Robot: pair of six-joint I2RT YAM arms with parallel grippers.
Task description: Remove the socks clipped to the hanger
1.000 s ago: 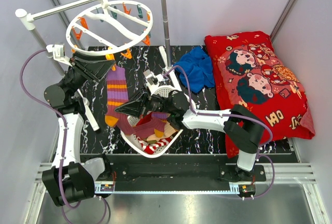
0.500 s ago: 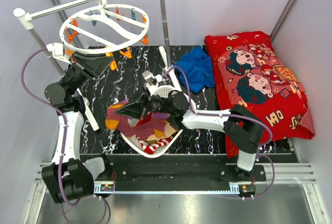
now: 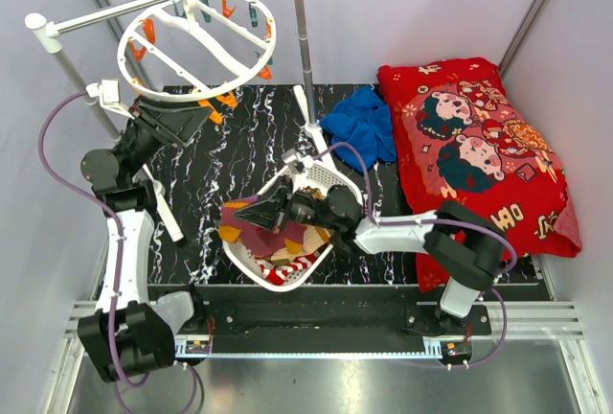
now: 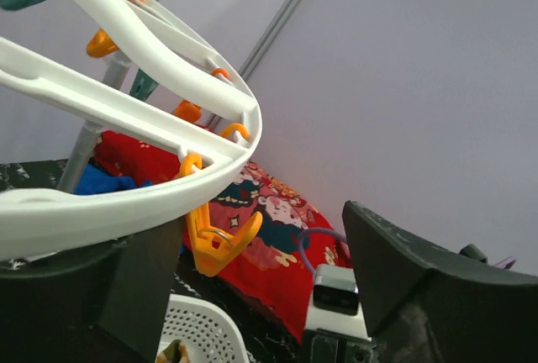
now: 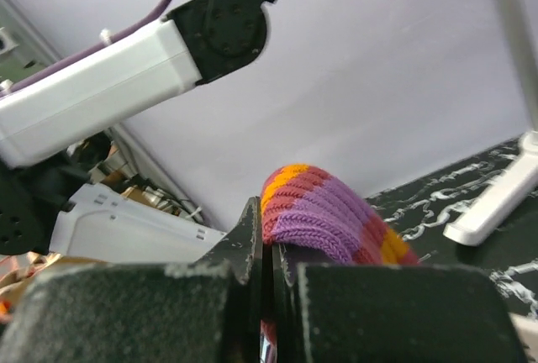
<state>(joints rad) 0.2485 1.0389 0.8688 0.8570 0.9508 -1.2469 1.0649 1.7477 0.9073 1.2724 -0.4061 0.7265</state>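
Low in the centre of the overhead view, a white perforated oval plastic basket (image 3: 328, 180) sat on the black, white-veined tabletop (image 3: 206, 170). It held a heap of small red, brown and tan fabric socks (image 3: 287, 259), and the right arm lay across its far rim and hid part of the heap. The right tool (image 3: 230, 215) pointed left over the basket's left end, clamped on a purple, orange and maroon striped sock (image 5: 324, 207). In the right wrist view its dark fingers (image 5: 126, 313) were pressed together at the bottom of the frame. The striped sock bulged up from the seam between them, and the rest of it was hidden. From overhead it showed only as a bunched maroon and orange patch, hard to separate from the heap.

Farther up on the left, the left tool (image 3: 196, 115) pointed right with its jaws apart, just under the white plastic round hanger (image 4: 101, 98). In the left wrist view an orange plastic clip (image 4: 214, 241) hung from the hanger's rim in the gap between the fingers. Whether either finger touched it could not be told. The hanger was cut off at that frame's top and left.

Farthest, in the upper left overhead, the hanger hung tilted from a white rail (image 3: 38, 25). At the right lay a crumpled blue cloth (image 3: 369, 126) and a big red cartoon-print pillow (image 3: 479, 146), whose lower edge was hidden by the right arm.
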